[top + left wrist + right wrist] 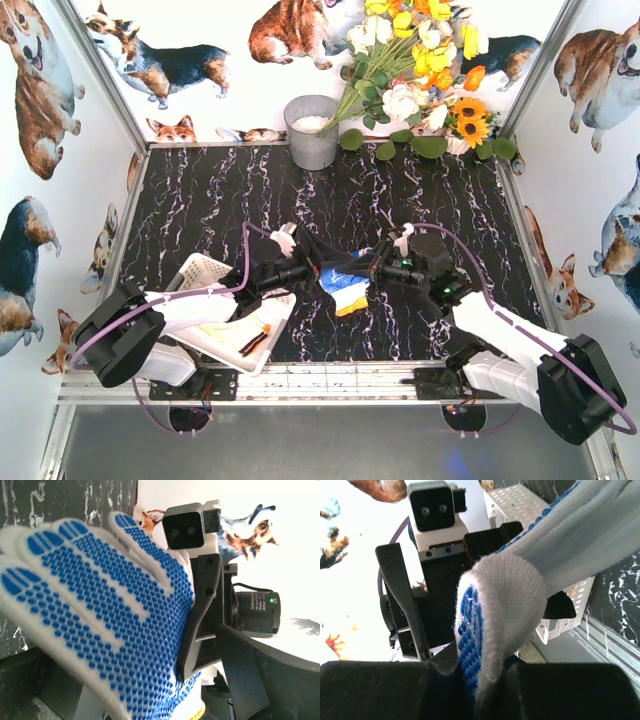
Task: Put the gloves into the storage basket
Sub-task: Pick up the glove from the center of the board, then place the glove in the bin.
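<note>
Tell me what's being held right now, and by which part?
The right gripper pinches the blue-dotted glove by a rounded knit tip, likely a fingertip. The left gripper looks open, gripping nothing.

The top view looks steeply down from high behind the near edge, taking in the whole black marbled table (200, 200). The two wrist views sit low, facing each other at very close range; all three share the blue-dotted white knit glove (345, 285) at mid-table.
</note>
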`<state>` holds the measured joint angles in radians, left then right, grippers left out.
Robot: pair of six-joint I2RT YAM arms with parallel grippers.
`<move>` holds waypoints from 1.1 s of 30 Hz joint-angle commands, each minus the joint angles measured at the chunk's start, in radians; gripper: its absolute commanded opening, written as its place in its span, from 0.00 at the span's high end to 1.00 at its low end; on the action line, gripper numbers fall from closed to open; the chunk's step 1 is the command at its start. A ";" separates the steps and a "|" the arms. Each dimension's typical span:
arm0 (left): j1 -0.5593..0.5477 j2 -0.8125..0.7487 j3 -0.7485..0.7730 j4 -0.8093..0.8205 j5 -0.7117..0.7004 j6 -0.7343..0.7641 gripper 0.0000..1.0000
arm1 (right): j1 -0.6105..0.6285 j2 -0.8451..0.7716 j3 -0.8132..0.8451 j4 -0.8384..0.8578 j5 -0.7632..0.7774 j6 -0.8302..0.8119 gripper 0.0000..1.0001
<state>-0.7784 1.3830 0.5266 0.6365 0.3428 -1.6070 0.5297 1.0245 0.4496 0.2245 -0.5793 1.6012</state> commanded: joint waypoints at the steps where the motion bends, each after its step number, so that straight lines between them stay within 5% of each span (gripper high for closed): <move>1: 0.008 0.002 -0.014 0.129 -0.035 -0.038 0.00 | 0.029 0.016 0.075 0.118 -0.051 0.016 1.00; 7: 0.018 0.005 -0.084 0.311 -0.154 -0.073 0.00 | 0.047 0.014 0.078 0.095 -0.078 0.008 1.00; 20: 0.038 0.000 -0.074 0.374 -0.206 -0.024 0.16 | 0.051 0.003 0.079 0.032 -0.122 -0.033 1.00; 33: 0.085 -0.058 -0.059 0.174 -0.184 0.059 0.72 | 0.088 0.071 0.136 -0.036 -0.070 -0.126 1.00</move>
<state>-0.7265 1.3647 0.4393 0.8547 0.1413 -1.5959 0.5961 1.0737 0.5198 0.1818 -0.6701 1.5280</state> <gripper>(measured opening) 0.343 0.101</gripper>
